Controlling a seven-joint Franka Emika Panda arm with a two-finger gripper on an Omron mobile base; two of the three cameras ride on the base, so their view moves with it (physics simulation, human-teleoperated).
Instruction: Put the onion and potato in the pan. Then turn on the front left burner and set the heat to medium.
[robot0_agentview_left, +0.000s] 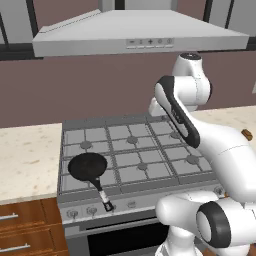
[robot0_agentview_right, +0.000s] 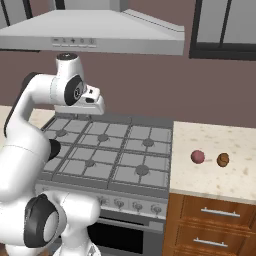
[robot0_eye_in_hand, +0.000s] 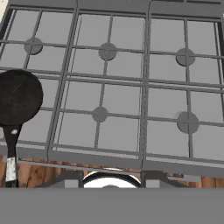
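Hand (robot0_agentview_right: 98, 106) open; empty, above stove (robot0_agentview_right: 125, 150)

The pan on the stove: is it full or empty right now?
Empty. The pan shows a bare black bowl; the onion and potato lie on the counter.

I count one small round black frying pan (robot0_agentview_left: 88, 167), one reddish-pink ball of an onion (robot0_agentview_right: 197, 157), one orange-brown oval potato (robot0_agentview_right: 223, 159), and six round grey burner caps (robot0_eye_in_hand: 107, 51) under the grate.
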